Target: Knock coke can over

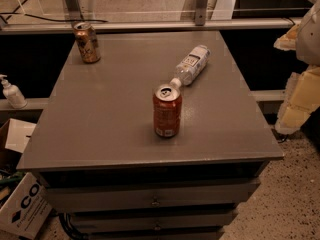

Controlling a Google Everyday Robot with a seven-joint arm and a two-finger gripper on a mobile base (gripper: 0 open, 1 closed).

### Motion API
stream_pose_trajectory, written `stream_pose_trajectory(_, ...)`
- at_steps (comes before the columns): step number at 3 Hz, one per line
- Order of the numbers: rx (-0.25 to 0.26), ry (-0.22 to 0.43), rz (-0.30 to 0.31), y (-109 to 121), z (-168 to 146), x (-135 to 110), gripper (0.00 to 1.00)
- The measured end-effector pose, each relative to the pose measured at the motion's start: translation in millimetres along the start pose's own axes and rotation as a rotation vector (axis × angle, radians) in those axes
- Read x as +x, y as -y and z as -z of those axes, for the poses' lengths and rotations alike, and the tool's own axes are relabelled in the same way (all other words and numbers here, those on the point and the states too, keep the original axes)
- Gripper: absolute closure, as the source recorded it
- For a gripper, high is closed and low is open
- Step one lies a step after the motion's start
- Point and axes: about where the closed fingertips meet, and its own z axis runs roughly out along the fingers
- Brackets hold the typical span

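The coke can [167, 110] is red-orange with a silver top and pull tab. It stands upright near the middle of the grey table top [100, 114], a little toward the front. My gripper [296, 101] is at the right edge of the view, beyond the table's right side and well apart from the can. It holds nothing that I can see.
A clear plastic bottle [191, 65] with a white label lies on its side just behind the coke can, cap toward it. A gold-brown can [87, 42] stands at the back left corner. A soap dispenser [12, 93] and cardboard boxes [22, 204] are left of the table.
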Motion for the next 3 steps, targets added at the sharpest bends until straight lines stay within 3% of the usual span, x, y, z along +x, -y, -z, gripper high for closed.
stream_pose_trajectory(1, 0.007, 0.01, 0.004, 1, 1, -1, 0.0)
stream_pose_trajectory(2, 0.017, 0.081, -0.025, 3, -5, -3, 0.0)
stream_pose_trajectory(3, 0.004, 0.221, -0.113, 4, -28, -6, 0.0)
